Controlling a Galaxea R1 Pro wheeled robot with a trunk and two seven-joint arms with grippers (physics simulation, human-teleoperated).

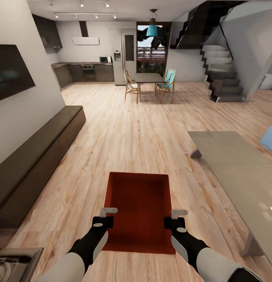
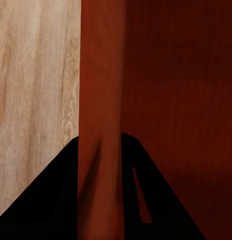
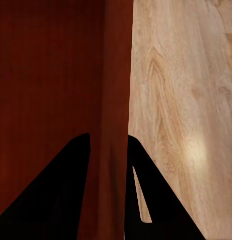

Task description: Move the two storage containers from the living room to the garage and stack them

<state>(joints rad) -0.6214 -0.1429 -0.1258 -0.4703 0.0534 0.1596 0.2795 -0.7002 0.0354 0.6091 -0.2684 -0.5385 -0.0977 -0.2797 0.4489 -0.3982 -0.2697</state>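
An orange-red container (image 1: 138, 207) is held in front of the robot, above the light wood floor (image 1: 124, 133) of the living room. The left gripper (image 1: 106, 217) holds its left wall and the right gripper (image 1: 175, 220) holds its right wall. In the left wrist view the wall (image 2: 101, 100) passes between the two dark fingers (image 2: 50, 200), so the jaws are closed on it. The right wrist view shows the same: the wall (image 3: 116, 90) runs between the dark fingers (image 3: 55, 195) of that gripper. The fingertips are almost black, and where exactly they touch the wall is hard to make out.

From the head view I cannot tell if one container or two stacked ones are carried; only one rim is clear. Its left and right sides are partly covered by the black wrists.

A long dark cabinet (image 1: 38, 156) stands along the left wall, under a dark screen (image 1: 10, 72) that is cut off at the edge. A grey low table (image 1: 238, 168) is at the right, also cut off, with a small blue corner (image 1: 270, 138) beyond it. Far ahead are a dining table (image 1: 149, 78) with chairs, a kitchen (image 1: 87, 70) and stairs (image 1: 224, 78).
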